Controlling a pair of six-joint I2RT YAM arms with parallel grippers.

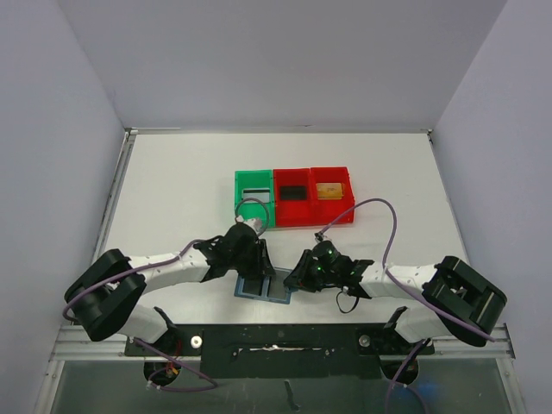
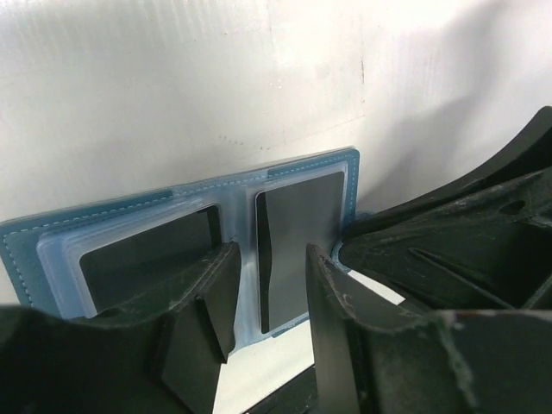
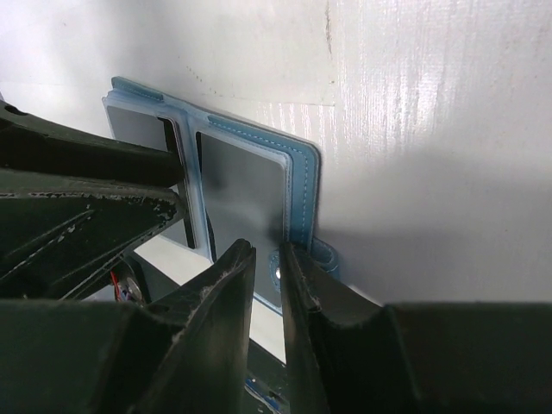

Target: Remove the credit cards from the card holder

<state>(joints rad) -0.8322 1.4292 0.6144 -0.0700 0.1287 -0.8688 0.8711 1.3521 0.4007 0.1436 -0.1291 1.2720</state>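
The light-blue card holder (image 1: 263, 287) lies open and flat at the table's near edge, between both grippers. In the left wrist view the card holder (image 2: 129, 216) shows two dark grey credit cards in clear sleeves, one in the left panel (image 2: 147, 250) and one in the right panel (image 2: 297, 233). My left gripper (image 2: 267, 289) is open just above it, its fingers on either side of the right card's left edge. My right gripper (image 3: 269, 254) is at the holder's right edge by the snap tab (image 3: 326, 259), jaws a narrow gap apart. A card (image 3: 246, 194) shows there too.
A green bin (image 1: 254, 197) and two red bins (image 1: 293, 200) (image 1: 333, 197) stand in a row behind the arms, each with something flat inside. The black base rail (image 1: 276, 338) runs just below the holder, past the table's near edge.
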